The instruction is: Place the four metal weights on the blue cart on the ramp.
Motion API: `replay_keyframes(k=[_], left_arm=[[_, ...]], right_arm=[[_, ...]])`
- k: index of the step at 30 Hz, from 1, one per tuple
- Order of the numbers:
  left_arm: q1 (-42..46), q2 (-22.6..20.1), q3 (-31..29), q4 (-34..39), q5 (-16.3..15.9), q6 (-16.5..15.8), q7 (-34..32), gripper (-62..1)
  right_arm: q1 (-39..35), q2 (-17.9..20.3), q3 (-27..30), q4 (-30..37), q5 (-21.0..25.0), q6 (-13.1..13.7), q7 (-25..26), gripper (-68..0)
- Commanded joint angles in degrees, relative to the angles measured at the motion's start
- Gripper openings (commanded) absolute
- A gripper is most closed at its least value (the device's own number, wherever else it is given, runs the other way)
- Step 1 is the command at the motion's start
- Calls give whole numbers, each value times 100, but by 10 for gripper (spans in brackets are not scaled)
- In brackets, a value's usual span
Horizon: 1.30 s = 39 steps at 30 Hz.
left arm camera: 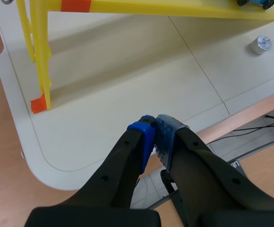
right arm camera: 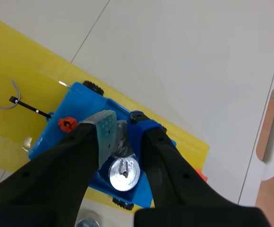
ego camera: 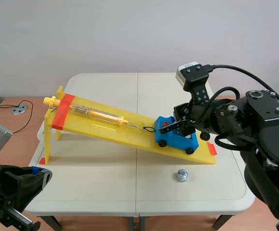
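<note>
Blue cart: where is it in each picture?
Scene view: cart on the ramp's low end, under the right claw.
Left wrist view: just its wheels and a blue sliver, far ahead of the left claw.
Right wrist view: under the right claw, which pinches a weight.
Shared landmark: the yellow ramp.

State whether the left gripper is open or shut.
Shut: the left gripper has its padded fingers pressed together, nothing between them.

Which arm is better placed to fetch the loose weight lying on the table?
Right. The right gripper hangs over the blue cart, close to the loose weight, though shut on another weight. The left gripper sits shut by the table's near-left corner, well away.
</note>
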Motion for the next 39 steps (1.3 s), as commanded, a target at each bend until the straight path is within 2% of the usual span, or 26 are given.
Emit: replay_keyframes(k=[1,4,8,10,20,25,29,34,39], left_arm=[[-203,17,-83,291,-380,-142,-551,-580],[-203,17,-83,291,-380,-142,-551,-580],[-203,17,-83,291,-380,-142,-551,-580],[-203,17,-83,291,-380,-142,-551,-580],[-203,17,-83,291,-380,-142,-551,-580],[-203,15,-83,291,-380,-142,-551,-580],[-203,17,-83,291,-380,-142,-551,-580],[-203,15,-83,291,-380,-142,-553,-580],[-203,15,-83,291,-380,-142,-551,-580]], right_arm=[[623,-2,94,575,98,-326,1047,-532],[638,0,118,586,98,-326,1071,-477],[588,57,308,841,240,-295,798,-470],[474,164,417,1126,466,-155,673,-470],[-844,1134,1086,2896,1705,463,63,-470],[-1716,1626,1482,3611,2039,726,-155,-470],[-2356,1989,1862,4083,2107,745,-264,-447],[-2885,2258,2232,4262,2131,872,-321,-439],[-2994,2277,2081,3901,2100,979,-42,-440]])
